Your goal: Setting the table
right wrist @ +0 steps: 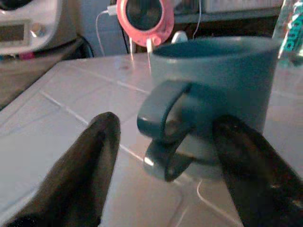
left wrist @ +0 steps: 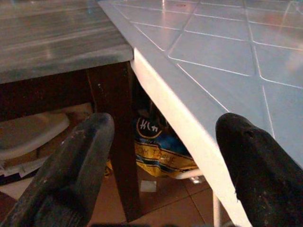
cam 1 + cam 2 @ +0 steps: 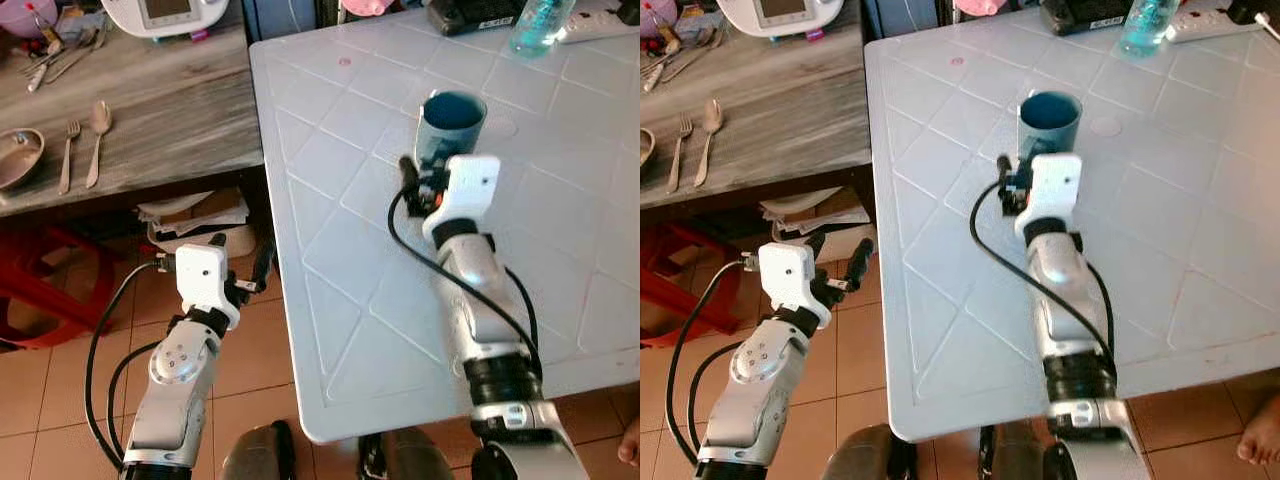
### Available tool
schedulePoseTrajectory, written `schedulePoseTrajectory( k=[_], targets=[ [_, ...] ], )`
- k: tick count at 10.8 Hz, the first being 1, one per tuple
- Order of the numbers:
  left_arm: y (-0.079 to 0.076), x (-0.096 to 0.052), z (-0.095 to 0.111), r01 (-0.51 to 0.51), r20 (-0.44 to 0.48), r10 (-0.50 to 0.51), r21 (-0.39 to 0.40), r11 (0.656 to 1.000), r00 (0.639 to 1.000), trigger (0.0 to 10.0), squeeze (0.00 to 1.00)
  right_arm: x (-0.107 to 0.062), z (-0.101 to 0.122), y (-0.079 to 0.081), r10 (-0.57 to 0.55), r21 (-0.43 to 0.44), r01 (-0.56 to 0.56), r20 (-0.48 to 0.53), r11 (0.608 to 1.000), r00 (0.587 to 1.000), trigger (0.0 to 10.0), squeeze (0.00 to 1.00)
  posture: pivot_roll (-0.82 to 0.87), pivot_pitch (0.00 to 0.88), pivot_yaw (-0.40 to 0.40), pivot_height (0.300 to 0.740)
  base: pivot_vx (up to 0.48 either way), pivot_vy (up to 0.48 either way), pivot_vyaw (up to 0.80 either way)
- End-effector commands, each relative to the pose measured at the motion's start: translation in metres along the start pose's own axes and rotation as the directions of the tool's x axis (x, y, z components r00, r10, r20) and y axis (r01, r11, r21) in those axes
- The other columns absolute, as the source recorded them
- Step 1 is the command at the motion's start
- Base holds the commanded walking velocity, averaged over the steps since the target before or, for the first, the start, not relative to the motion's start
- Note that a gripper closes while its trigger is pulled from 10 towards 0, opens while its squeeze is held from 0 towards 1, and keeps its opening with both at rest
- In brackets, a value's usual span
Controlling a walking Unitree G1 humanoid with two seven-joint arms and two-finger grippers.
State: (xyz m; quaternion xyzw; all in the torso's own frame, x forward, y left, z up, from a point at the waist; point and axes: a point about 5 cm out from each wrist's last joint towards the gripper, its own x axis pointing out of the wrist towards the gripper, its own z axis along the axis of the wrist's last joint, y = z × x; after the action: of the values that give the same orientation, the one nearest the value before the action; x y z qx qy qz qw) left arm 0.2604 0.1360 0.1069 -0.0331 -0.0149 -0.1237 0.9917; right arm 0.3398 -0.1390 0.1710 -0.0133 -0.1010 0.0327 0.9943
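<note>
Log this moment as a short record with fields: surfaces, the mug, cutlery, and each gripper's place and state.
surfaces: white table beside a grey wooden table
mug: blue mug upright on the white table, handle facing the right gripper
cutlery: fork and spoon lying side by side on the wooden table
right gripper: open, just short of the mug, fingers either side of the handle, not closed on it
left gripper: open, low beside the white table's edge, holding nothing
</note>
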Motion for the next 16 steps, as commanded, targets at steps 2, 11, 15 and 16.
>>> schedulePoseTrajectory(
  k=[2,11,15,16],
  targets=[
    [0.003,-0.004,0.000,-0.009,-0.007,0.009,0.008,1.000,1.000,10.0,0.00,0.001,-0.002,0.001,-0.011,-0.006,0.011,0.001,1.000,1.000,0.0,0.00,0.02,0.212,0.086,0.740,0.000,0.000,0.00],
    [-0.017,-0.008,0.007,0.170,0.045,-0.165,-0.117,0.979,0.985,10.0,0.00,0.000,-0.006,-0.004,-0.038,-0.018,0.038,-0.001,0.999,0.999,0.0,0.00,0.01,0.214,0.084,0.740,0.000,0.000,0.00],
    [-0.024,-0.010,0.011,0.264,0.060,-0.258,-0.135,0.955,0.964,10.0,0.00,0.001,-0.006,-0.005,-0.032,-0.020,0.032,-0.001,0.999,1.000,0.0,0.00,0.01,0.214,0.079,0.740,0.000,0.000,0.00],
    [-0.021,-0.009,0.009,0.249,0.052,-0.244,-0.125,0.960,0.968,10.0,0.00,0.000,-0.005,-0.004,-0.022,-0.017,0.022,0.000,1.000,1.000,0.0,0.00,0.01,0.213,0.076,0.740,0.000,0.000,0.00]
  ],
)
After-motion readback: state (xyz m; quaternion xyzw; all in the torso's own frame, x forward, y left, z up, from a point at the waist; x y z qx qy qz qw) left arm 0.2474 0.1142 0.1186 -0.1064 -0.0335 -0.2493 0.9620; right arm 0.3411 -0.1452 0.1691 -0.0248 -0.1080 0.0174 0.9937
